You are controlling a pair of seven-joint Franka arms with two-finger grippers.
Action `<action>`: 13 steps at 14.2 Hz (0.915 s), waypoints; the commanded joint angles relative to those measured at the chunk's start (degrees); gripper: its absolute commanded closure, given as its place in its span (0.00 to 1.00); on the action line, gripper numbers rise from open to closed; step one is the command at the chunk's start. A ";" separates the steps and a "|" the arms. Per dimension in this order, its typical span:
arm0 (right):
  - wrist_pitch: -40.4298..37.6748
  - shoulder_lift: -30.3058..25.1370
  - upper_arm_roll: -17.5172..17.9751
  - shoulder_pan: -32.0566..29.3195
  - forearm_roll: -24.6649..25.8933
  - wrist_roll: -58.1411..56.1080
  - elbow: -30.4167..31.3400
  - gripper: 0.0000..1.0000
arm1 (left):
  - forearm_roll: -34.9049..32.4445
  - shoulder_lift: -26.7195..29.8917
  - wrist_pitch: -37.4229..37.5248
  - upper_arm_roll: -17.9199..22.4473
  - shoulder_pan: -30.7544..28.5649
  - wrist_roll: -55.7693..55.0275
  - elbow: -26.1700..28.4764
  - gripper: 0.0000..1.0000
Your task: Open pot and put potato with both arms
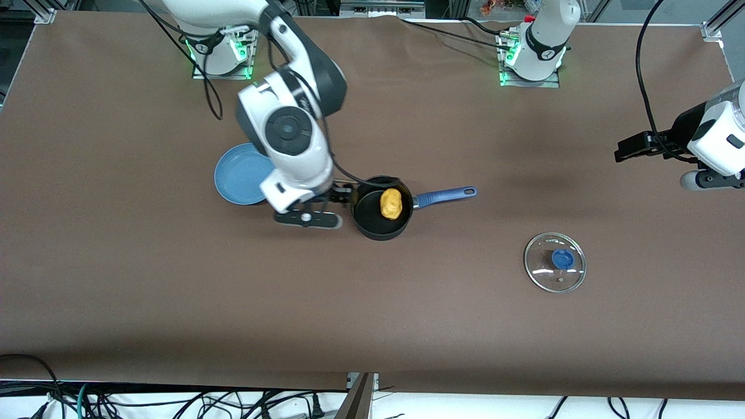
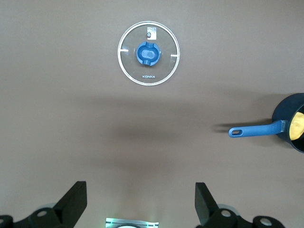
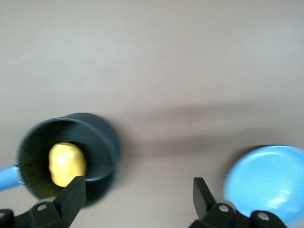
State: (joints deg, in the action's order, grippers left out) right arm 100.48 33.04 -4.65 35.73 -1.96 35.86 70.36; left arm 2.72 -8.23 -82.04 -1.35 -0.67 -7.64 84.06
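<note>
We see a brown table (image 1: 174, 291) with two white robot arms based along its farther edge. The right arm (image 1: 291, 122) reaches down toward the middle of the table. The left arm (image 1: 719, 137) is raised at its own end of the table and waits there.

The blue plate (image 1: 238, 174) lies flat on the table, partly hidden under the right arm's wrist, just beside the right gripper on the side away from the pot.

The pot (image 1: 372, 224) stands open and upright near the middle of the table, its long blue handle (image 1: 445, 196) pointing toward the left arm's end. The right gripper (image 3: 137, 194) hangs well above the table between the plate and the pot, higher than the pot's rim; its two fingers stand wide apart and hold nothing.

The glass lid (image 1: 554, 262) lies flat on the table, blue knob (image 1: 562, 258) up, well apart from the pot, nearer to the front camera and toward the left arm's end. The left gripper (image 2: 141, 202) is held high over bare table near the lid, its fingers also spread wide and empty.

The potato (image 1: 391, 203), yellow-orange and lumpy, sits inside the pot, free of the right gripper's fingers.
</note>
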 commanded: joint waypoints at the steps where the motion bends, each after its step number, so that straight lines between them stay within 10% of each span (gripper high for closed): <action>1: -5.72 -5.52 -5.00 -0.13 -0.85 -5.96 2.50 0.00 | 0.89 1.11 -0.32 0.64 0.50 0.17 0.84 0.00; 5: -4.26 -14.29 -5.29 -4.95 -1.29 -10.53 11.35 0.00 | 0.88 1.11 -0.32 0.64 0.41 -0.10 0.84 0.00; 9: 1.03 -31.07 2.52 -22.49 -0.68 -23.10 31.30 0.00 | 0.97 1.11 -0.32 0.64 0.41 0.08 0.93 0.00; 13: -6.06 -36.11 6.92 -30.44 5.81 -27.69 31.87 0.00 | 1.06 1.11 -0.32 0.56 0.15 0.25 0.93 0.00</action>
State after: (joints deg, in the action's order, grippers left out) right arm 96.70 0.35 -1.61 7.33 0.85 8.38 100.31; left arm 2.72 -8.23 -82.08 -1.27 -0.68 -7.68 84.06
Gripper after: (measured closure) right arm 0.000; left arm 0.000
